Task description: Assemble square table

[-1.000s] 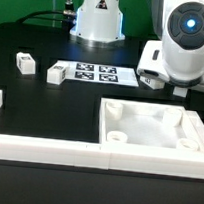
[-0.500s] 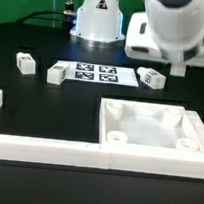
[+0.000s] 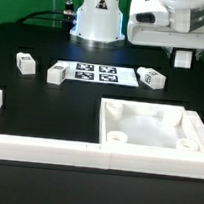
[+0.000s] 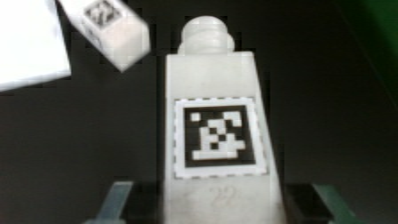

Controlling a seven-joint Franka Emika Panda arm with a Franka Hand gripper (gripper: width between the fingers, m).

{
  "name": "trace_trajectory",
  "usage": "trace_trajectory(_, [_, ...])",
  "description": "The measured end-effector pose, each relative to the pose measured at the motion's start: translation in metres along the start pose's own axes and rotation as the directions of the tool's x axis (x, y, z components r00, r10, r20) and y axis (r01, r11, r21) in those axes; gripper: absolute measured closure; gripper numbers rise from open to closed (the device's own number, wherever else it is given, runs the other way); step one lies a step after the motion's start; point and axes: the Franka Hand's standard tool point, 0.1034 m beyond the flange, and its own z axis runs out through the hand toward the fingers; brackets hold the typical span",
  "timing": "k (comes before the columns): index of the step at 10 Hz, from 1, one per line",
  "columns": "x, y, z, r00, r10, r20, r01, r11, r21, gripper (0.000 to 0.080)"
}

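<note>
1. Clamping both fingers [image 4: 121,196] around a tagged leg [image 4: 217,110], the gripper [image 3: 182,55] is holding it tight.
2. It's riding higher than a moment ago, in the exterior view's upper right, and carrying the leg clear of the table [image 3: 39,110].
3. The tabletop [image 3: 148,122] is waiting at lower right with its sockets looking empty, so insertion is probably coming next.

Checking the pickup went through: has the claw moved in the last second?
Yes: in the exterior view the claw rose away from the marker board, gripping a leg.
</note>
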Motion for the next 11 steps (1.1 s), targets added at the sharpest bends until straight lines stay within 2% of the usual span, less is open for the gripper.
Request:
trace_trajectory(1, [0.008,-0.003,-0.029,0.997,-0.052,-0.051,0.051,0.999,-0.021,0.0509])
trace_trajectory(2, [0.026,-0.016,-0.073,0.974,-0.155,-0.167,0.147,0.988,-0.055,0.0509])
trace_trajectory(3, [0.032,-0.023,-0.09,0.957,-0.173,-0.233,0.157,0.984,-0.083,0.0509])
trace_trajectory(4, [0.034,-0.033,-0.097,0.938,-0.18,-0.296,0.16,0.983,-0.09,0.0509])
trace_trajectory(6, [0.038,-0.029,-0.095,0.876,-0.182,-0.447,0.159,0.983,-0.089,0.0509])
trace_trajectory(8, [0.043,-0.03,-0.096,0.821,-0.187,-0.54,0.165,0.982,-0.09,0.0509])
trace_trajectory(10, [0.068,-0.033,-0.117,0.697,-0.257,-0.67,0.219,0.965,-0.142,0.0509])
trace_trajectory(11, [0.078,-0.045,-0.128,0.627,-0.251,-0.738,0.218,0.965,-0.143,0.0509])
